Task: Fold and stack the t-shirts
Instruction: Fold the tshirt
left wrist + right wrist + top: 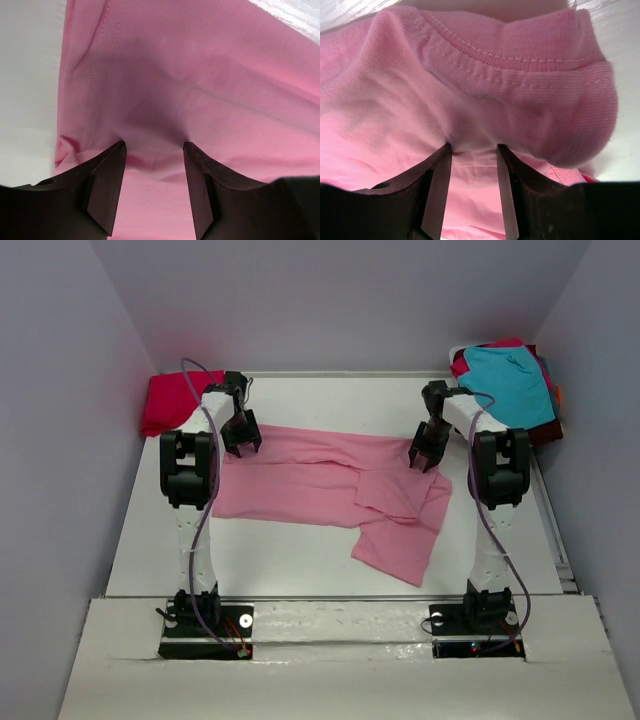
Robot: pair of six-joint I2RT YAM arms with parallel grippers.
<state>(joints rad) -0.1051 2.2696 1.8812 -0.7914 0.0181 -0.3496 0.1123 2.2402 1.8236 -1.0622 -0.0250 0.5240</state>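
Pink shirt (320,485) lay mid-table (250,570), half folded, with one loose flap trailing toward the near right. My read of the step: pinch the far edge at both ends and fold it over toward the near side.

My left gripper (241,440) sat on the far-left end and my right gripper (428,455) on the far-right end. Both had jaws parted and tips pressed into the cloth, nothing pinched.

To do it well: close both together, lift level, and keep the cloth taut between them so the crease runs straight.

Only the overhead view showed the flap, the red shirt (170,400) far left and the teal shirt (510,380) topping the far-right pile. Only the wrist views showed contact: left beside the stitched hem (100,75), right just short of the collar (520,65).
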